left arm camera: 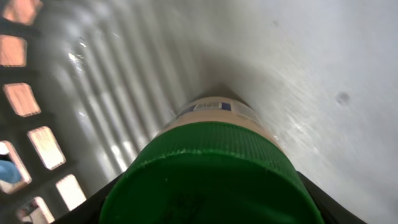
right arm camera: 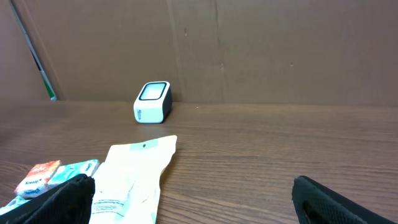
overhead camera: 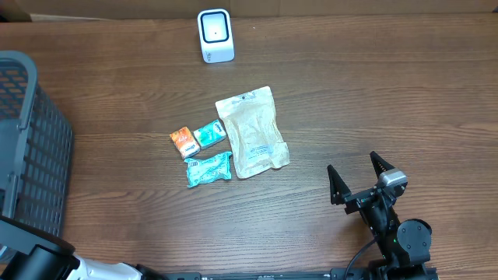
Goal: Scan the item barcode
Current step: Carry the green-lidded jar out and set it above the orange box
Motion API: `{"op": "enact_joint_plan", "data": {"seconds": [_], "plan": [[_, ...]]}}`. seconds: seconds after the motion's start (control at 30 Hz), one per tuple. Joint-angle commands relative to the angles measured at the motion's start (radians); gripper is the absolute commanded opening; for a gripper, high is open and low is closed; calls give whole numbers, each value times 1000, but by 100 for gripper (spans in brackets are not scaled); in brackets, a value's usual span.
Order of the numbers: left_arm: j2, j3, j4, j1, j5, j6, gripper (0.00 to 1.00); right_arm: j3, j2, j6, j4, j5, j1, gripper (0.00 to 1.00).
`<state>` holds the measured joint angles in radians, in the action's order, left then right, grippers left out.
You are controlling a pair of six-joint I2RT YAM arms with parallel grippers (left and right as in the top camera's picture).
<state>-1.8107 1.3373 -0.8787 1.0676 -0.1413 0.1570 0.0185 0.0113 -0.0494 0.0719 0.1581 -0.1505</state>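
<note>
A bottle with a green ribbed cap (left arm camera: 211, 174) and a pale label fills the left wrist view, upright inside the grey basket (left arm camera: 37, 99). My left gripper (left arm camera: 208, 214) has its dark fingers (left arm camera: 93, 208) on both sides of the cap, closing on it. In the overhead view this gripper's fingers are out of view past the left edge. The white barcode scanner (overhead camera: 215, 35) stands at the back of the table, also visible as the scanner (right arm camera: 152, 101) in the right wrist view. Near the front right my right gripper (overhead camera: 360, 175) stands open and holds nothing.
A beige pouch (overhead camera: 250, 132) lies mid-table with an orange packet (overhead camera: 183, 141) and two teal packets (overhead camera: 208, 134) to its left. The pouch (right arm camera: 134, 177) lies to the left of my right gripper (right arm camera: 193, 199). A cardboard wall backs the table.
</note>
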Motion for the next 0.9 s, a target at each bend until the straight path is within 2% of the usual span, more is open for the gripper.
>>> {"op": "enact_joint_plan", "data": {"seconds": [0.0,0.17,0.4,0.5,0.73,0.87], "plan": [[-10,93,-51,-2,121,4,58,-10,-7,-2,-5,0,3,100],[-10,292,-170,-11,252,4,47,-10,-7,-2,-5,0,3,100],[-10,579,-308,-80,402,4,46,-10,-7,-2,-5,0,3,100],[-6,693,-357,-140,405,3,46,-10,-7,-2,-5,0,3,100],[55,1051,-478,-392,370,-24,46,-10,-7,-2,-5,0,3,100],[133,1127,-494,-533,318,-24,45,-10,-7,-2,-5,0,3,100]]}}
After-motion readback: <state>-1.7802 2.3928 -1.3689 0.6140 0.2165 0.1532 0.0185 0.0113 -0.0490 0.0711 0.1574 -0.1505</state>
